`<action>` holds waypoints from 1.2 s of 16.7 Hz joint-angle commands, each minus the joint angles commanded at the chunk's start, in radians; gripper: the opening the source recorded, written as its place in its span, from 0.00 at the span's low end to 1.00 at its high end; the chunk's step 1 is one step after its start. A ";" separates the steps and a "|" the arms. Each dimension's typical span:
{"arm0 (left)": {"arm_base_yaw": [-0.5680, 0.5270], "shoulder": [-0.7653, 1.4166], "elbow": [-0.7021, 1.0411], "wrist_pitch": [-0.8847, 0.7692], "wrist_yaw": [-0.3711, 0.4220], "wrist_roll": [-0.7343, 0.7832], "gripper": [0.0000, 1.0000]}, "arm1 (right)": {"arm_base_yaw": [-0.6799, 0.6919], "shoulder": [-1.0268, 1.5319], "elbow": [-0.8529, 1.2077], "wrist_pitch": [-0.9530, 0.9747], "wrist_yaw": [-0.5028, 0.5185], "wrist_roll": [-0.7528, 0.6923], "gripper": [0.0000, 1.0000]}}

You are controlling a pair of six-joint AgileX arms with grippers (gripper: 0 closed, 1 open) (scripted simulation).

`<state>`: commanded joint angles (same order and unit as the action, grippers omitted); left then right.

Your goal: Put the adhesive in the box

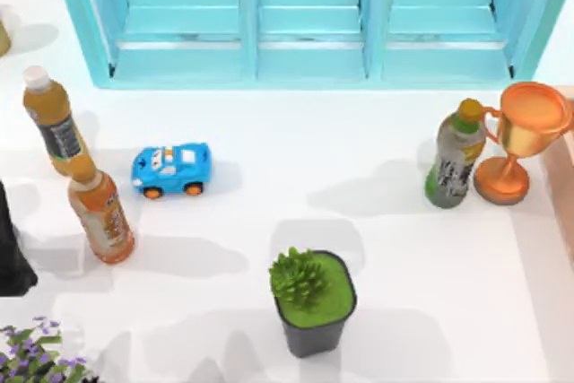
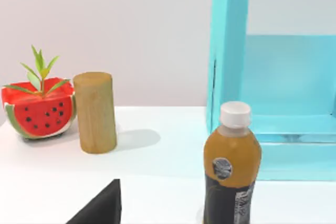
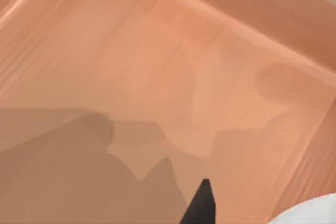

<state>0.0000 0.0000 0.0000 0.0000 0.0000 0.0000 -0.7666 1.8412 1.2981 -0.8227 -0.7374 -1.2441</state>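
Right wrist view looked down into the wooden box (image 3: 157,77), its bare floor crossed by shadows, with one dark fingertip (image 3: 202,205) of my right gripper at the frame's edge; I could not tell how far it was open. On the top view my left arm (image 1: 11,253) sat at the table's left edge, beside two orange bottles (image 1: 100,208), its gripper's state beyond telling. I could not pick out the adhesive in any view.
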 joint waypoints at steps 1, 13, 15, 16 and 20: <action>0.000 0.000 0.000 0.000 0.000 0.000 1.00 | -0.021 -0.016 -0.029 -0.039 -0.043 -0.076 0.00; 0.000 0.000 0.000 0.000 0.000 0.000 1.00 | -0.127 -0.086 -0.213 -0.239 -0.340 -0.526 0.00; 0.000 0.000 0.000 0.000 0.000 0.000 1.00 | -0.122 -0.081 -0.210 -0.237 -0.337 -0.523 0.00; 0.000 0.000 0.000 0.000 0.000 0.000 1.00 | -0.121 -0.081 -0.211 -0.236 -0.337 -0.522 0.00; 0.000 0.000 0.000 0.000 0.000 0.000 1.00 | -0.093 -0.085 -0.244 -0.156 -0.335 -0.460 0.00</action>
<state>0.0000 0.0000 0.0000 0.0000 0.0000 0.0000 -0.8597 1.7560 1.0542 -0.9783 -1.0721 -1.7046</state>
